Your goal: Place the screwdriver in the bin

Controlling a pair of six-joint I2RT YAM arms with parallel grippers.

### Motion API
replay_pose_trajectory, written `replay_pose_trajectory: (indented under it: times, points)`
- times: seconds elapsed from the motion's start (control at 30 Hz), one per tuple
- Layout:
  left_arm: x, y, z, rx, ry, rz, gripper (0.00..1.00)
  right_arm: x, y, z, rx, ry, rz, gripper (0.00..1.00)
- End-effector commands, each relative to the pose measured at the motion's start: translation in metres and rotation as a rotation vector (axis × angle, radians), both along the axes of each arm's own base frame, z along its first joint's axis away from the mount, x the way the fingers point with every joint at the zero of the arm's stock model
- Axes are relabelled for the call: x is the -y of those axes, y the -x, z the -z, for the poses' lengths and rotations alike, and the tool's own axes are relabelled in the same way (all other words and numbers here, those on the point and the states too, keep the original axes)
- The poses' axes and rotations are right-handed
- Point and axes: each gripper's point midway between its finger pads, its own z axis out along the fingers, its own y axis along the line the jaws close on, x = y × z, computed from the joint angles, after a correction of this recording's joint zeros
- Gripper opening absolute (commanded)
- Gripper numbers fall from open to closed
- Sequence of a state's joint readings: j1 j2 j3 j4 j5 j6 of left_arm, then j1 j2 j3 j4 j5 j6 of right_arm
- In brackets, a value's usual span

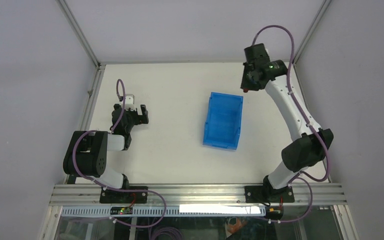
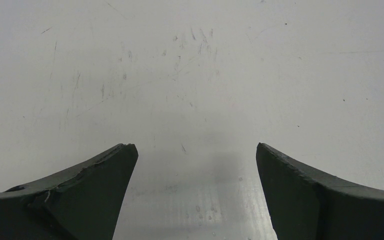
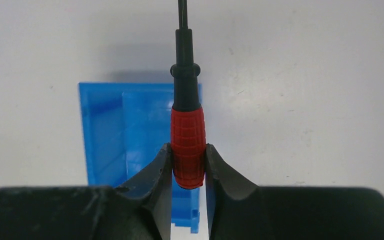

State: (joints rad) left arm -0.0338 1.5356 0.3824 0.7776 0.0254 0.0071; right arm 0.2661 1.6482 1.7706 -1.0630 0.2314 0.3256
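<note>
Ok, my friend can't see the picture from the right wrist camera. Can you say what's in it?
The right end effector pinches the red handle of a screwdriver, whose black shaft points away toward the top of the view. Beneath it sits a blue bin on a white table, mostly left of the handle.

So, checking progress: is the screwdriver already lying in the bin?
No, the screwdriver is clamped in the right gripper, outside the bin.
</note>
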Motion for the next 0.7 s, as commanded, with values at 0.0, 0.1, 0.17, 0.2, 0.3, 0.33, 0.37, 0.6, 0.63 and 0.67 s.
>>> replay_pose_trajectory:
  times: [0.0, 0.1, 0.17, 0.2, 0.3, 0.33, 0.37, 0.6, 0.63, 0.67]
  points:
    - [0.004, -0.004, -0.017, 0.055, 0.018, 0.003, 0.99, -0.041, 0.025, -0.025, 0.112, 0.0, -0.027, 0.14]
    - [0.004, -0.004, -0.017, 0.055, 0.018, 0.003, 0.99, -0.067, 0.041, -0.012, 0.133, -0.004, -0.051, 0.13]
    - [0.005, -0.004, -0.017, 0.055, 0.019, 0.005, 0.99, -0.082, 0.053, 0.001, 0.14, -0.017, -0.064, 0.13]
    - [0.004, -0.004, -0.017, 0.055, 0.019, 0.005, 0.99, -0.088, 0.058, 0.008, 0.141, -0.022, -0.067, 0.13]
    - [0.004, -0.004, -0.017, 0.056, 0.018, 0.004, 0.99, -0.106, 0.078, 0.035, 0.135, -0.028, -0.083, 0.13]
    - [0.004, -0.004, -0.017, 0.055, 0.019, 0.004, 0.99, -0.11, 0.083, 0.043, 0.133, -0.032, -0.087, 0.13]
    - [0.004, -0.004, -0.017, 0.055, 0.019, 0.003, 0.99, -0.113, 0.088, 0.053, 0.125, -0.032, -0.088, 0.13]
    - [0.004, -0.004, -0.017, 0.055, 0.019, 0.003, 0.99, -0.122, 0.11, 0.11, 0.066, -0.013, -0.079, 0.13]
    - [0.004, -0.004, -0.017, 0.055, 0.018, 0.004, 0.99, -0.122, 0.11, 0.116, 0.059, -0.01, -0.077, 0.13]
    - [0.004, -0.004, -0.017, 0.055, 0.018, 0.005, 0.99, -0.123, 0.111, 0.123, 0.046, -0.004, -0.079, 0.13]
